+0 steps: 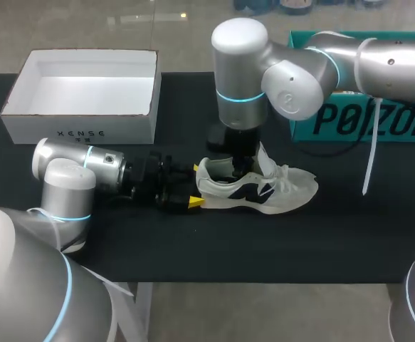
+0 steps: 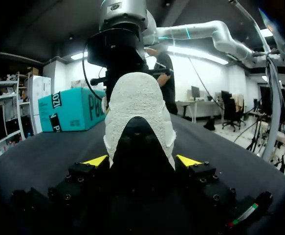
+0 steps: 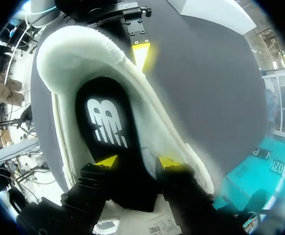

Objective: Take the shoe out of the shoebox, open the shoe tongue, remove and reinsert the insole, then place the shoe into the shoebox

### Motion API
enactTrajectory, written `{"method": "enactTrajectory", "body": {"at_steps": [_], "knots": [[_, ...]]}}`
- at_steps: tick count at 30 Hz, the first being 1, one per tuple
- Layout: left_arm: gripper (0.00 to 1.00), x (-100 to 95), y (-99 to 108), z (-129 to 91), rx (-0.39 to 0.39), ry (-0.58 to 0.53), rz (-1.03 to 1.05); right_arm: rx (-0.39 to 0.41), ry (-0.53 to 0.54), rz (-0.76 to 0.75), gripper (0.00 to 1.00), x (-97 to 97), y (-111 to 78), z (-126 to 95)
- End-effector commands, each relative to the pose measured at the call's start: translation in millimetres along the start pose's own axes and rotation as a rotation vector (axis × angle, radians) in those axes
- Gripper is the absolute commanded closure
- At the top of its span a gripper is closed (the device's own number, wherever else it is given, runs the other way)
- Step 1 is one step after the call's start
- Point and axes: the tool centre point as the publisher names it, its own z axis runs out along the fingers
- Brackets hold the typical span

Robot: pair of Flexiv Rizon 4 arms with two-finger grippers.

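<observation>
A white sneaker [image 1: 264,191] with dark side marks lies on the black table, toe to the right. My left gripper [image 1: 195,186] lies low on the table and is shut on its heel [image 2: 140,112], one yellow tip against each side. My right gripper [image 1: 240,168] points straight down into the shoe's mouth. In the right wrist view its fingers [image 3: 107,160] stand apart over the black insole [image 3: 105,122], which lies flat inside the shoe with its white logo showing. Nothing is pinched between them. The white tongue [image 1: 265,158] stands pulled up on the toe side of the right gripper.
The open white shoebox [image 1: 22,89] stands at the back left, nothing inside it. A teal box [image 1: 364,121] stands at the back right behind my right arm. Loose laces [image 1: 296,174] lie over the middle of the shoe. Bare table lies in front of the shoe.
</observation>
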Motion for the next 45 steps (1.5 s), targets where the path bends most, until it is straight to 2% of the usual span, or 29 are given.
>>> {"method": "enactTrajectory", "body": {"at_steps": [1,2,4,5,6,7,22,38,45], "knots": [[1.0,0.5,2,1,-0.002,0.0,0.0,0.015,0.038,-0.004,0.51,1.8,10.3,33],[1.0,0.5,2,1,-0.002,0.0,0.0,0.017,0.047,-0.006,0.51,4.0,10.9,38],[1.0,0.5,2,1,-0.002,0.0,0.0,0.026,0.065,-0.008,0.63,7.7,11.1,45],[1.0,0.5,2,1,-0.002,0.0,0.0,0.035,0.074,-0.009,0.73,10.1,10.7,47],[1.0,0.5,2,1,-0.002,0.0,0.0,0.044,0.087,-0.009,0.93,11.8,10.5,48],[1.0,0.5,2,1,-0.002,0.0,0.0,0.058,0.104,-0.009,1.0,12.9,10.1,49],[1.0,0.5,2,1,-0.002,0.0,0.0,0.163,0.132,0.0,1.0,14.9,4.0,19],[1.0,0.5,2,1,-0.002,0.0,0.0,0.206,0.165,0.013,1.0,10.8,-6.9,-11],[1.0,0.5,2,1,-0.002,0.0,0.0,0.199,0.172,0.018,1.0,8.6,-12.6,-22]]}}
